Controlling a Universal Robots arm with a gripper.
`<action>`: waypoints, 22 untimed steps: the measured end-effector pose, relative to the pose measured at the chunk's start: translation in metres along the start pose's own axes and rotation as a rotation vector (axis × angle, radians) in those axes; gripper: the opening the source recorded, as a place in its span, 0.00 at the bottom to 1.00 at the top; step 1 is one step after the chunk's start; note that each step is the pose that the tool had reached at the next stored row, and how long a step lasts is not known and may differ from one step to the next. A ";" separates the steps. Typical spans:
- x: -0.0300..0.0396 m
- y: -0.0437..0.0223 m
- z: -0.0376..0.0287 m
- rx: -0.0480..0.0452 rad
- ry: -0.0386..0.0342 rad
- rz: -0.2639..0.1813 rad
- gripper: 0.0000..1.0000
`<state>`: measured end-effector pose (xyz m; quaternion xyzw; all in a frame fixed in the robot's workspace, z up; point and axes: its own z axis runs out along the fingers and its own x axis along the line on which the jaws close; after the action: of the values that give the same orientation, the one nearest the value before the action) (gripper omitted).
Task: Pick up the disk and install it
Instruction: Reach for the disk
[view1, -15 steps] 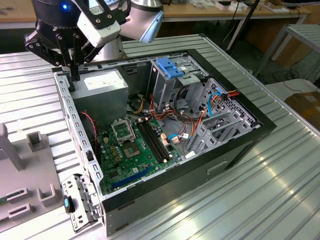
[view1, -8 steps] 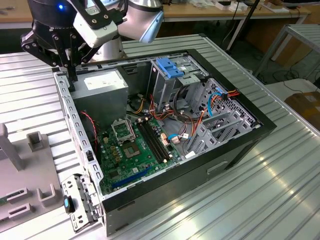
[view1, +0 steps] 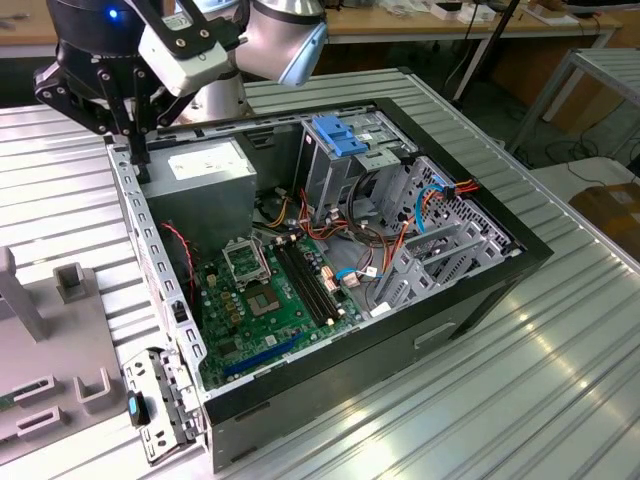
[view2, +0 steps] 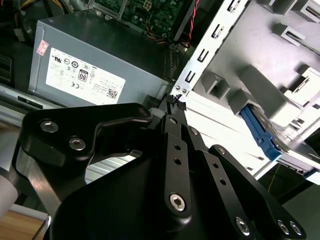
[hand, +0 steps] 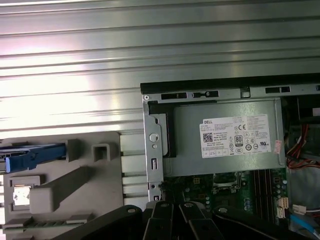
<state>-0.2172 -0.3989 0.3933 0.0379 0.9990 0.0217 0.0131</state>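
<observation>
The disk is a flat drive with a bright blue side rail, lying in the grey fixture beside the open computer case. In the second wrist view the disk's blue rail shows on the same fixture. My gripper hangs over the case's corner by the power supply, apart from the disk. The black fingers meet at their tips with nothing between them, so the gripper is shut and empty. In the first wrist view the gripper sits over the case's metal edge.
A light-blue slotted bracket tops the drive cage inside the case. The motherboard and loose cables lie on the case floor. The ribbed metal table spreads around the case. The grey power supply is beside the case wall.
</observation>
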 end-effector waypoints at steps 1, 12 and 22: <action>0.0004 0.0000 0.0000 0.0000 0.0000 0.000 0.11; 0.0092 -0.0007 -0.0002 0.0000 0.0000 0.000 0.11; 0.0159 -0.0012 -0.0004 0.0000 0.0000 0.000 0.11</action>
<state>-0.2331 -0.3989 0.3933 0.0379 0.9990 0.0217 0.0131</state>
